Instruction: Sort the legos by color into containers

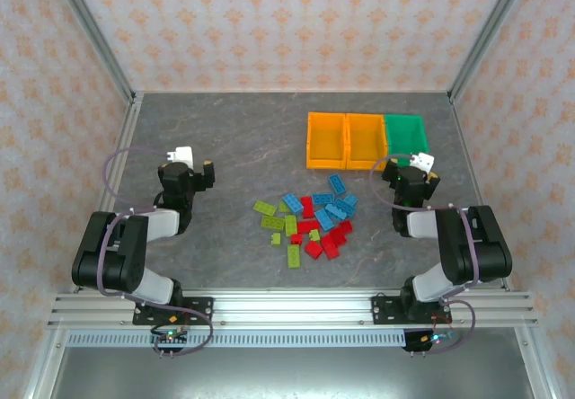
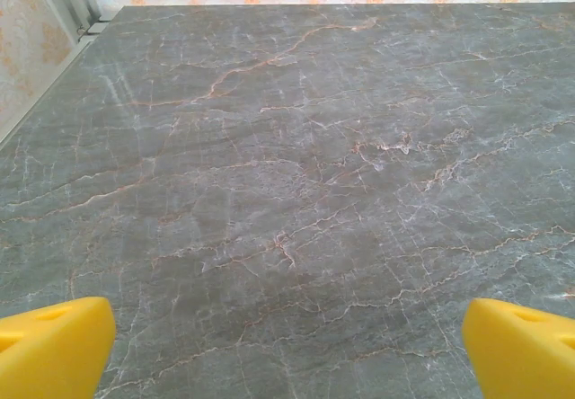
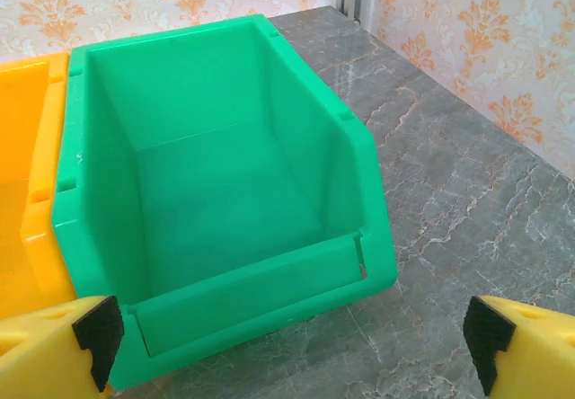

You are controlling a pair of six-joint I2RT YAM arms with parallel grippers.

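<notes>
The legos lie in a loose pile mid-table: blue ones point(image 1: 331, 212) at the back right, red ones point(image 1: 319, 242) at the front, lime green ones point(image 1: 274, 222) on the left. Behind the pile stand the containers in a row, two orange bins point(image 1: 326, 161) point(image 1: 366, 161) and a green bin point(image 1: 406, 119) on the right, all empty. My left gripper point(image 1: 190, 162) point(image 2: 287, 354) hovers open over bare table, far left of the pile. My right gripper point(image 1: 418, 169) point(image 3: 287, 354) is open just in front of the green bin point(image 3: 355, 179), nothing between its fingers point(image 3: 54, 354).
Metal frame posts and patterned walls close in the table on the left point(image 1: 126, 138), right point(image 1: 460, 138) and back. An orange bin's wall point(image 3: 22, 192) touches the green bin's left side. Bare marble-grey table point(image 2: 287, 165) stretches ahead of the left gripper.
</notes>
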